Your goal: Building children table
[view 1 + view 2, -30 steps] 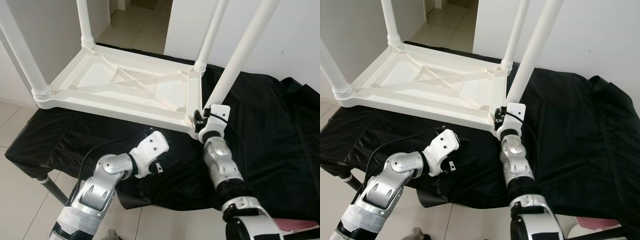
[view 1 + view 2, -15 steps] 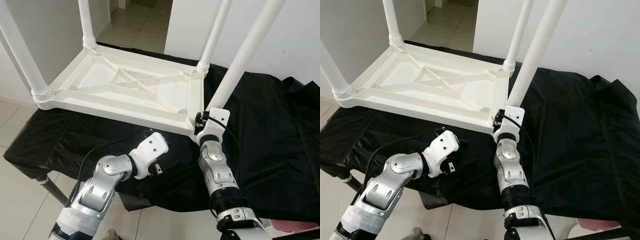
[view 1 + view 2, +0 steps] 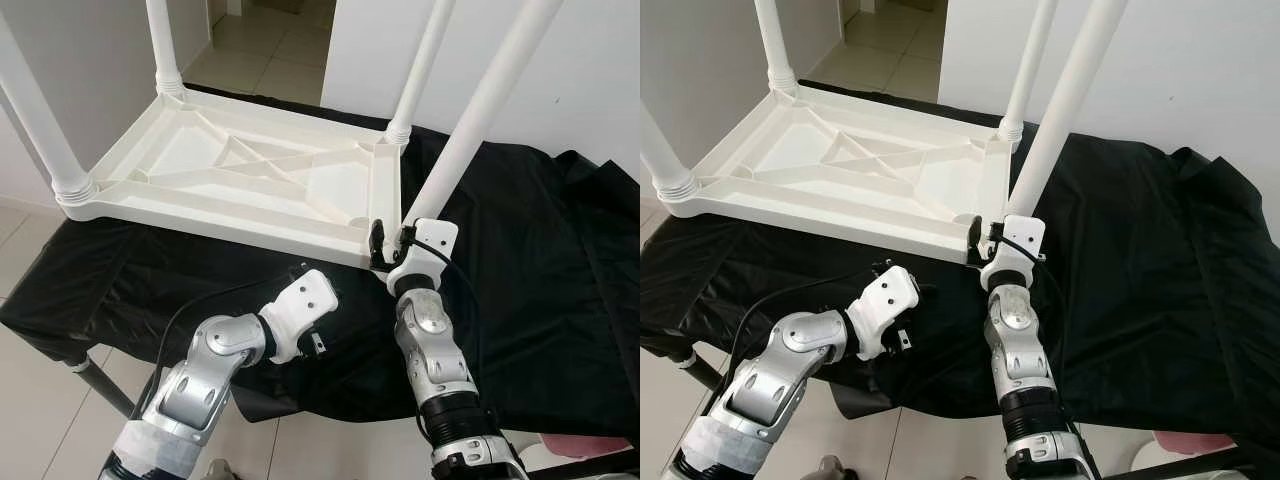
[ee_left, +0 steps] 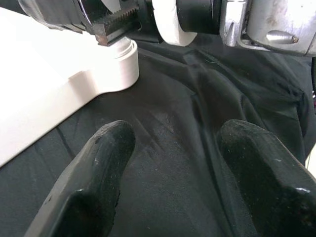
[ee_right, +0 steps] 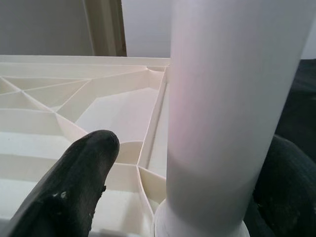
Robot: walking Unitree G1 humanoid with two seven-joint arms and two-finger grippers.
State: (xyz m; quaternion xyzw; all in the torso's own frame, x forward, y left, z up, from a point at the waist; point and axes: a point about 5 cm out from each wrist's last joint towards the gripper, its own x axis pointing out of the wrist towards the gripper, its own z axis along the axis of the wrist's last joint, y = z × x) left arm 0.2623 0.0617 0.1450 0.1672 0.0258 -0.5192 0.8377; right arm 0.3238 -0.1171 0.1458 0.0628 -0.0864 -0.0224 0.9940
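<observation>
Black cloth (image 3: 540, 280), thin and creased with a slight sheen, drapes over a bench that spans the middle of the head views; pale floor tiles show at the lower left and a white wall at the upper right. On the cloth, in the upper left half, lies a white plastic children table (image 3: 240, 180) turned upside down, its moulded underside crossed by raised ribs. Four smooth round legs rise from its corners out of the top of the frame, each seated in a ringed collar.

At centre frame the right pincer (image 3: 392, 240) stands at the table's near right corner. Its black fingers (image 5: 74, 187) are spread on either side of the near right leg (image 5: 232, 98), close by its base; whether they press it cannot be told.

Lower left of centre, the left pincer (image 4: 173, 168) hovers low over the cloth, its two rounded black fingers wide apart and holding nothing, pointing towards that same corner collar.
</observation>
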